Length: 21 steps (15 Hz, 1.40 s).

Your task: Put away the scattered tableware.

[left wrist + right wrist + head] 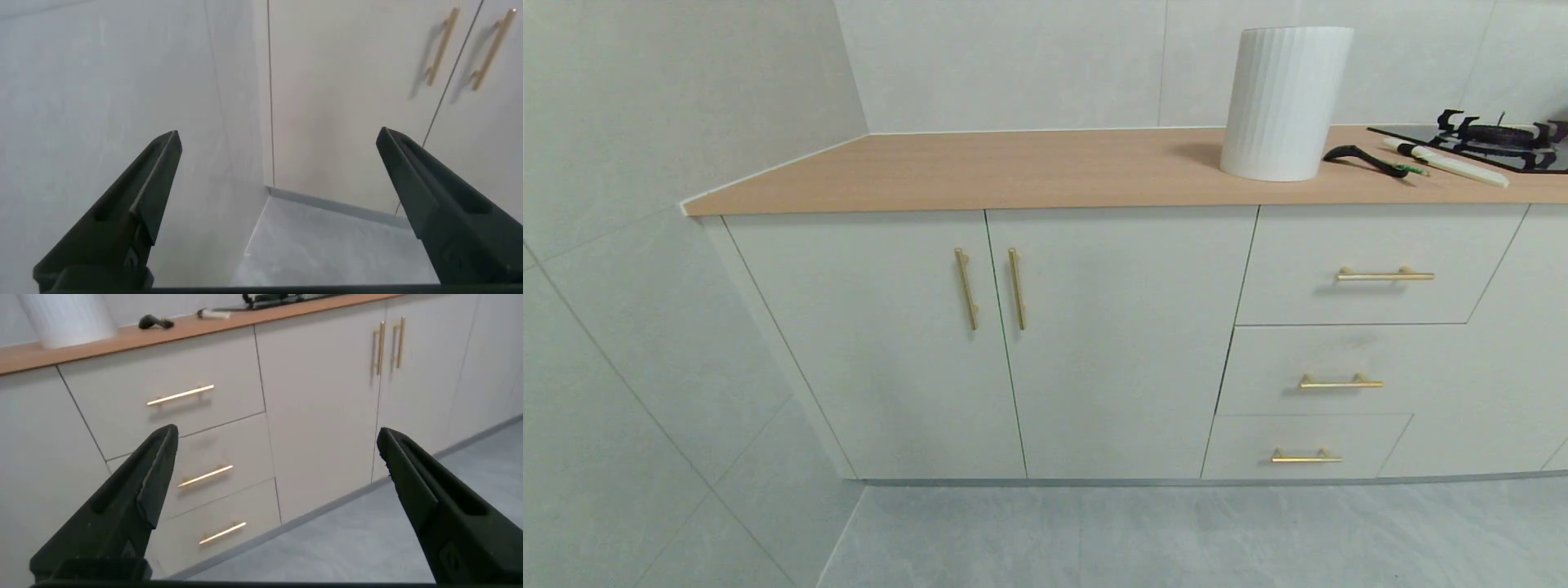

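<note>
- Desk (pixel 1013 167): wood-coloured top, meeting the tiled wall (pixel 1013 65) at 12 o'clock.
- White ribbed cylinder (pixel 1284 102): stands upright on the desk, at 1 o'clock from the view centre.
- Black-handled utensil (pixel 1368 159): lies flat on the desk, just beside the cylinder at its 4 o'clock.
- White-handled utensil (pixel 1450 163): lies flat on the desk at 3 o'clock of the black-handled utensil, near it.
- Black hob (pixel 1494 135): set in the desk at 2 o'clock, at the view's edge.
- Left door (pixel 866 343) and right door (pixel 1127 343): shut, below the desk, with vertical gold handles side by side.
- Top drawer (pixel 1384 275), middle drawer (pixel 1339 382), bottom drawer (pixel 1305 457): shut, stacked at 3 o'clock of the doors.
- Floor (pixel 1176 539): grey tiles at 6 o'clock.
</note>
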Available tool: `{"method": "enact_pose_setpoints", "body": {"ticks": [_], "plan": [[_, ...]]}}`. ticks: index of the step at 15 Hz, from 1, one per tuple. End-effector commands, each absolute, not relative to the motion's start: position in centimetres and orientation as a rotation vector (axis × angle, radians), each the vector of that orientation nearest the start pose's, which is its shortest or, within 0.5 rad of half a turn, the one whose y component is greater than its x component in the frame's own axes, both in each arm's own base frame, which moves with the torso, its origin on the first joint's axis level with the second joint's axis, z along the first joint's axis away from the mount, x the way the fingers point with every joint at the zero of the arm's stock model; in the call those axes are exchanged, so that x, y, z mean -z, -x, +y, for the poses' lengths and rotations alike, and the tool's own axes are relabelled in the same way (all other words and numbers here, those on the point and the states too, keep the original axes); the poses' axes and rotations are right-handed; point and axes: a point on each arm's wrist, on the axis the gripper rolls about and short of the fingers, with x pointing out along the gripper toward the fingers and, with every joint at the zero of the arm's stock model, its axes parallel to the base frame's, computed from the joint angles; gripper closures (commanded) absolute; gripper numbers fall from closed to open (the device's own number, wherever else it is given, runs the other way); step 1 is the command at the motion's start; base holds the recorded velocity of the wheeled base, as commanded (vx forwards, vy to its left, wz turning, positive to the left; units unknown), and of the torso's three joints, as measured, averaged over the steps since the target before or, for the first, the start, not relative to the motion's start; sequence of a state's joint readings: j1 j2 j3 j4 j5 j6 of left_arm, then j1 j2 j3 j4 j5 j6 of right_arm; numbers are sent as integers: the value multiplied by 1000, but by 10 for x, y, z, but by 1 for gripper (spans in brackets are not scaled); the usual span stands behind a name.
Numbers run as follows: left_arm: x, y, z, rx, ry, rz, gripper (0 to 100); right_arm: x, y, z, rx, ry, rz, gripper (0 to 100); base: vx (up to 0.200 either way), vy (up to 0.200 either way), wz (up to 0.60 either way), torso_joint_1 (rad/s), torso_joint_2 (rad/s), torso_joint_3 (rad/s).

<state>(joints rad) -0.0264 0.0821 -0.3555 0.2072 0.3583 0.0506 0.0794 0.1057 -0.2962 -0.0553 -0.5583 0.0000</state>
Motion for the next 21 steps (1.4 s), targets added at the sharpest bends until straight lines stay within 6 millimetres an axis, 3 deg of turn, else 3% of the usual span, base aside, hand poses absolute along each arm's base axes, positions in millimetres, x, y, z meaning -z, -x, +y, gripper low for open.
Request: {"method": "enact_pose_setpoints", "body": {"ticks": [1,4,5,6,8,11,12,14,21], "plan": [[-130,53,7,-345,-21,-73,0,-135,48,-11,483,-58,-252,0,0,0,0,0,0,0],[-118,47,7,-313,-22,-28,0,-97,29,-12,546,-39,-170,0,0,0,0,0,0,0],[-117,46,7,-298,-23,-25,0,-94,28,-12,546,-33,-172,0,0,0,0,0,0,0],[-117,46,7,-298,-23,-25,0,-94,28,-12,546,-33,-172,0,0,0,0,0,0,0],[-115,45,2,-99,-39,-21,0,-91,26,-10,464,-12,-146,0,0,0,0,0,0,0],[-89,32,2,-100,-70,48,0,-80,25,-10,433,14,-40,0,0,0,0,0,0,0],[-83,26,2,-97,-81,-1,0,-81,25,-9,393,17,-46,0,0,0,0,0,0,0],[-79,23,2,-72,-82,-23,0,-81,24,-7,301,57,-46,0,0,0,0,0,0,0],[-76,23,1,-29,-37,1,0,-82,24,-6,242,138,-46,0,0,0,0,0,0,0]]}}
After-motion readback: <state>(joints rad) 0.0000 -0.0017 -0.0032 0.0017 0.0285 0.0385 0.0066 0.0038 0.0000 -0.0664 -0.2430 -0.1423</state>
